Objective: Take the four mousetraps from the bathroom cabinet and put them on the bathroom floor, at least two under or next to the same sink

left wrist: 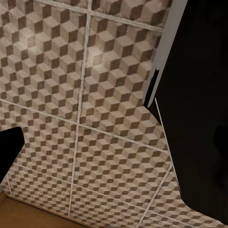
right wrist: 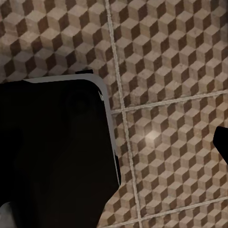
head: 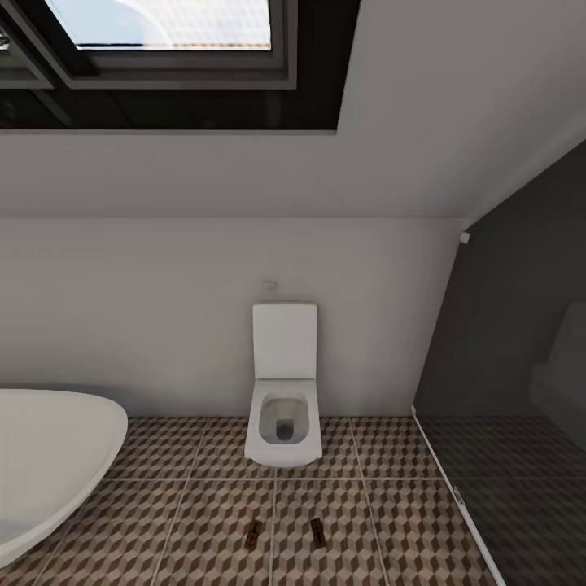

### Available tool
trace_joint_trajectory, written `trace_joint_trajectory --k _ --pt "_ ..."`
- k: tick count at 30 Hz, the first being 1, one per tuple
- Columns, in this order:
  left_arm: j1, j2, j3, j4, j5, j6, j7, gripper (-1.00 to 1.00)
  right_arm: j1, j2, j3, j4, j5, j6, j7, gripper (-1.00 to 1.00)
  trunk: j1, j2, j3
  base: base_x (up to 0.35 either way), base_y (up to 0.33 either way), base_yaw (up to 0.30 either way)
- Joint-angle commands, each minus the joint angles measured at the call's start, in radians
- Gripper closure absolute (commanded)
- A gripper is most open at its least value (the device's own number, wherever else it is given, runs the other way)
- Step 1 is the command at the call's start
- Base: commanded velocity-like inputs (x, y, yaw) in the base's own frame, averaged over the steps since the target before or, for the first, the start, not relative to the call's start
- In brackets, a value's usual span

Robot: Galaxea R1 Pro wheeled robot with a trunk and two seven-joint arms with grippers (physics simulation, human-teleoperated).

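Note:
Two mousetraps lie on the cube-patterned bathroom floor (head: 203, 521) in front of the toilet, one (head: 255, 535) to the left and one (head: 317, 531) to the right, about a hand's width apart. They are small brown boards with dark metal parts. The cabinet and the sink are out of view. Both wrist views look down on floor tiles (left wrist: 95, 95) (right wrist: 171, 61) past the robot's black body. A dark fingertip (left wrist: 9, 152) edges into the left wrist view and another (right wrist: 222, 142) into the right wrist view; nothing is held in sight.
A square white toilet (head: 283, 391) stands against the back wall. The white oval bathtub (head: 49, 456) is at the left. Darker shower tiles (head: 521, 505) lie behind a pale sill at the right. A window (head: 163, 32) is overhead. An orange-brown wooden edge (left wrist: 23, 211) borders the floor.

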Motion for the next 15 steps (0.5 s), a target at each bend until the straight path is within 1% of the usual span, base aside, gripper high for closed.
trace_joint_trajectory --k 1,15 --pt "-0.001 0.0 -0.008 0.0 0.007 0.004 0.002 -1.0 -0.001 0.0 0.009 0.0 -0.007 -0.002 -0.003 -1.0 0.001 -0.002 -0.002 0.0 0.0 0.0" --pt "-0.001 0.0 -0.008 0.0 0.007 0.004 0.002 -1.0 -0.001 0.0 0.009 0.0 -0.007 -0.002 -0.003 -1.0 0.001 -0.002 -0.002 0.0 0.0 0.0"
